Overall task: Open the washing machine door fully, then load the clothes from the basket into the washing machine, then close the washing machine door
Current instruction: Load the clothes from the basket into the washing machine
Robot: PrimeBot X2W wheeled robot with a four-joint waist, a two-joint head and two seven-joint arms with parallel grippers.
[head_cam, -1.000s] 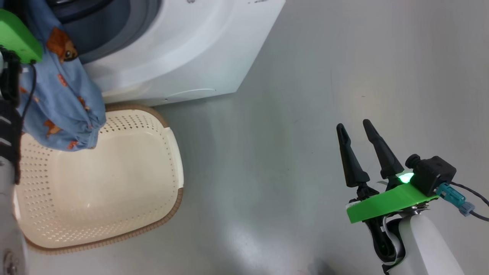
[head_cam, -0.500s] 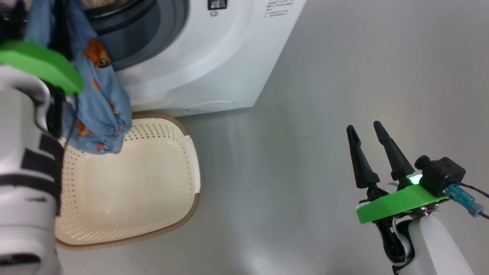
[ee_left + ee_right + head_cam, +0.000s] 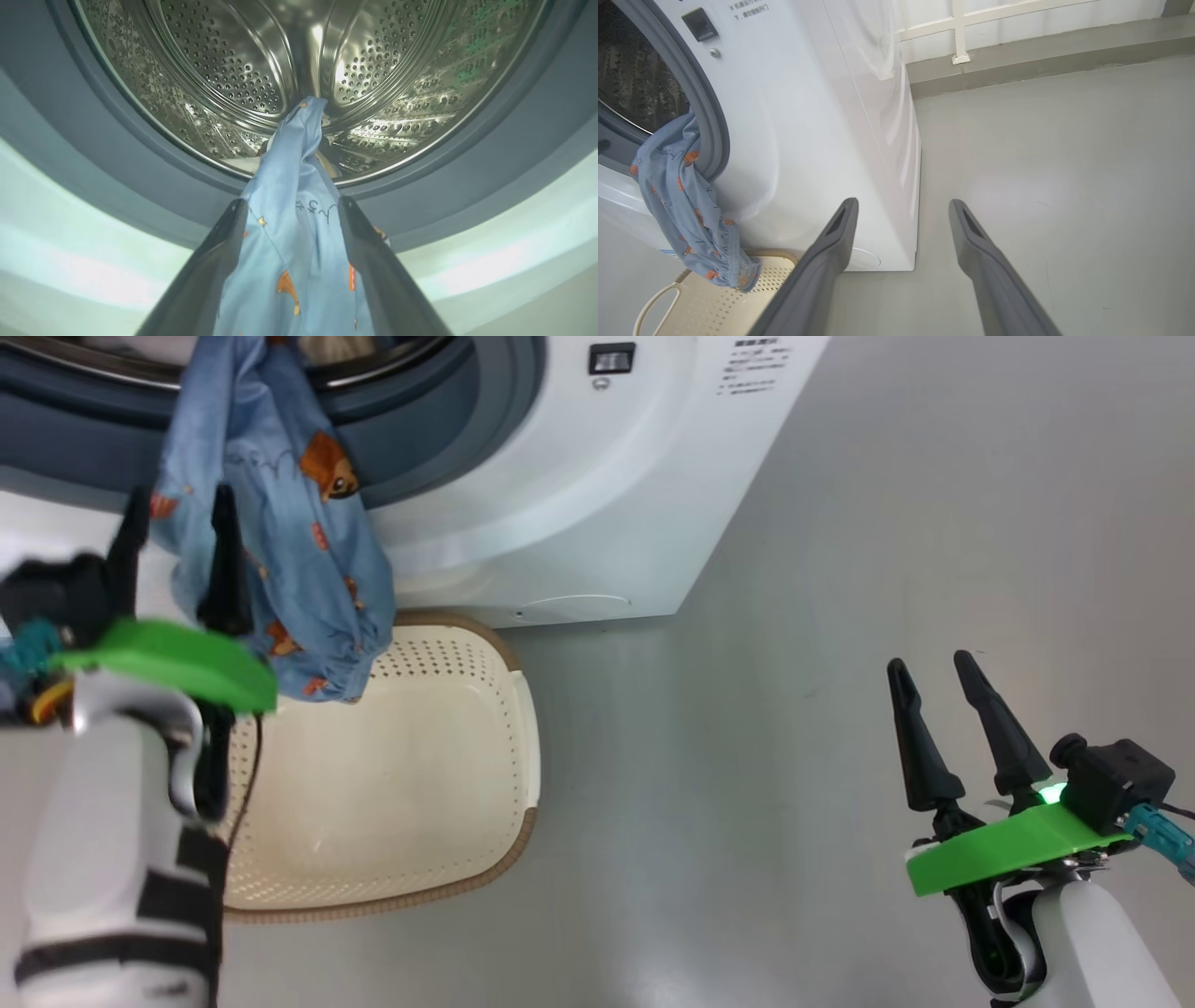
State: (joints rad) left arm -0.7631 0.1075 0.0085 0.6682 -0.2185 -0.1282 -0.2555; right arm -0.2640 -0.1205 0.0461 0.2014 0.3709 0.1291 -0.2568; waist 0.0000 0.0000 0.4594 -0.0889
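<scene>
Left hand: the left hand [image 3: 180, 499] has its two long dark fingers spread wide apart and pinches nothing; cloth fills the gap between them.
Clothes: light blue clothes [image 3: 280, 541] printed with small orange-brown cartoon figures run up between the left hand's fingers, past its fingertips and over the lip of the opening ahead. The upper end lies inside the drum; the lower end hangs loose beside the hand, over the basket.
Washing machine: a big white boxy front-loading washing machine [image 3: 597, 504] stands straight in front of the left hand, its round opening uncovered.
Drum: a perforated steel drum [image 3: 224, 70] gapes just beyond the left fingertips, ringed by a grey rubber gasket [image 3: 140, 177].
Basket: a small rectangular cream plastic basket [image 3: 528, 747] with perforated sides and a brown woven-look rim sits on the floor below and beside the left hand, against the machine's foot. Nothing lies on its bottom.
Right hand: the right hand [image 3: 929, 663] is spread too, with nothing between its fingers.
Floor: smooth grey floor [image 3: 794, 569] lies under the right hand, well apart from the basket.
</scene>
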